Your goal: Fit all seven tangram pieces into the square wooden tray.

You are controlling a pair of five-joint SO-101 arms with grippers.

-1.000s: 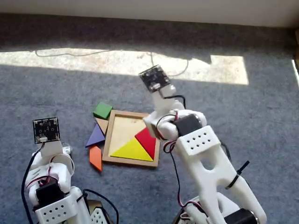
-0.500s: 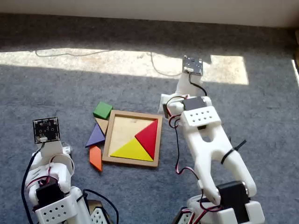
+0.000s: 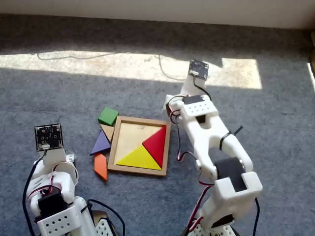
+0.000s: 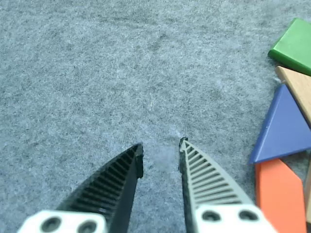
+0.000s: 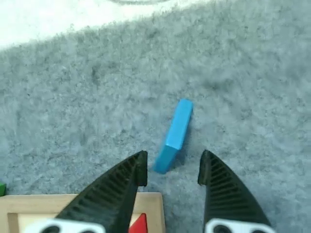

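The step in hand looks like the pick-up of a third piece. The tray [image 3: 139, 170] holds the red triangle [image 3: 156, 144] and the yellow triangle [image 3: 139, 158] in its near right half, and the rest of its floor is bare.

The right gripper [image 5: 173, 155] hangs open just past the tray's corner at 1 o'clock. A light-blue piece [image 5: 175, 133] sits on the carpet [image 3: 59, 98] with its near end reaching into the gap between the jaws. The piece seems propped on an edge rather than flat, though I can't be sure.

As I judge it, the next move is to come down, close across the piece's thin faces and carry it back over the rim. A slab on edge may tip or skid on the pile, so the jaws should meet it squarely.

Four more pieces wait outside the tray:
- the green square [image 3: 108, 117] at 10 o'clock
- the tan triangle [image 3: 108, 131] against the wall at 9 o'clock
- the purple triangle [image 3: 101, 144] just nearer than the tan one
- the orange parallelogram [image 3: 101, 166] at 8 o'clock

The left gripper [image 4: 161, 144] is open over bare carpet at about 8 o'clock, near the purple and orange pieces. Nothing lies between the blue piece and the tray except the rim itself.
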